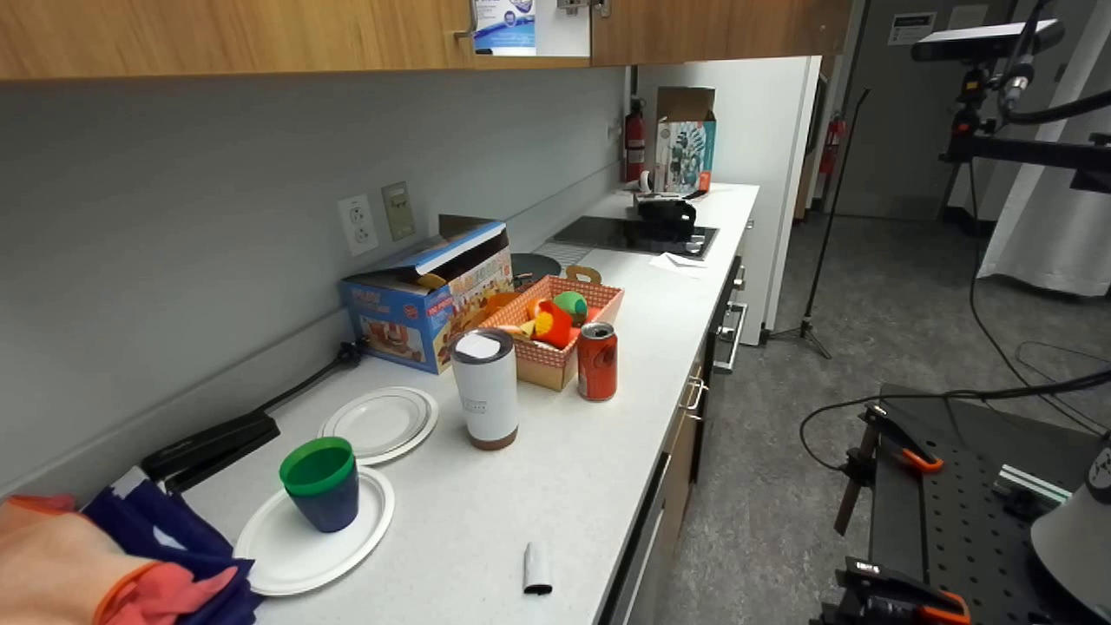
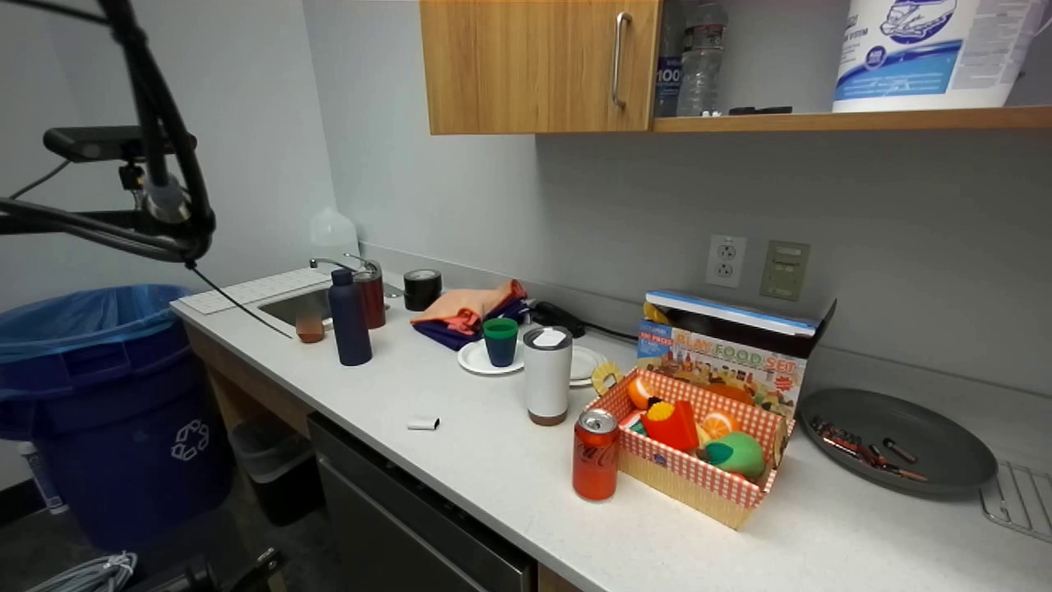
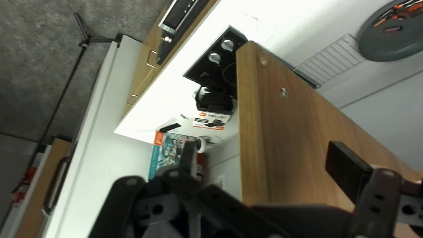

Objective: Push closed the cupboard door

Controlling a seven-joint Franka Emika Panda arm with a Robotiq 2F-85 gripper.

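Observation:
The cupboard door (image 1: 720,30) is a honey-brown wood-grain panel. It stands swung open in an exterior view, with metal hinge parts at its near edge and the cupboard opening beside it. In the wrist view the door (image 3: 297,132) shows a thick edge and a broad face with two small screw heads. My gripper (image 3: 262,148) is open in the wrist view, with its dark fingers apart and the door's edge seen between them. Whether a finger touches the door cannot be told. The gripper is out of view in both exterior views. The door is out of view in an exterior view that shows the open shelf.
A neighbouring shut door (image 2: 542,66) carries a slim metal handle. A white bucket (image 2: 920,66) and bottles (image 2: 703,66) stand on the open shelf. Below, the counter holds a tumbler (image 1: 486,391), a can (image 1: 597,360), a food basket (image 2: 699,460) and a cooktop (image 3: 218,59).

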